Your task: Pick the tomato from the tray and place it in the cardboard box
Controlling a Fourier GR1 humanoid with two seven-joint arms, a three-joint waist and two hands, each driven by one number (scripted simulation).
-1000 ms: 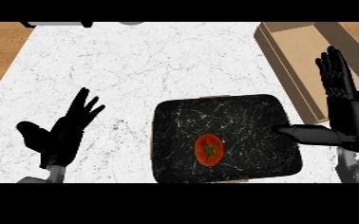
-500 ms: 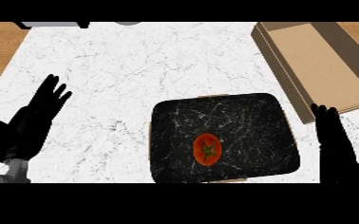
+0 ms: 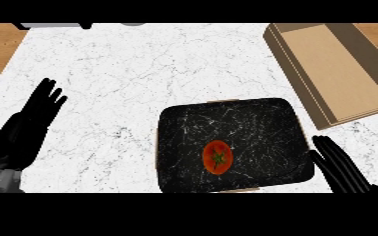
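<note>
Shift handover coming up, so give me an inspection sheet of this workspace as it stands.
Surface: white marbled counter, with wood showing at the top left corner.
Job's things: tomato lies in the black tray, green stem up; cardboard box stands open beyond the tray's right corner, nothing seen inside.
Clutter: nothing seen.
Hands: left hand open at the left edge, holding nothing; right hand open beside the tray's right rim, holding nothing.
Cables: nothing seen.
Surroundings: a grey object at the top edge, cut off, cannot tell what it is.
</note>
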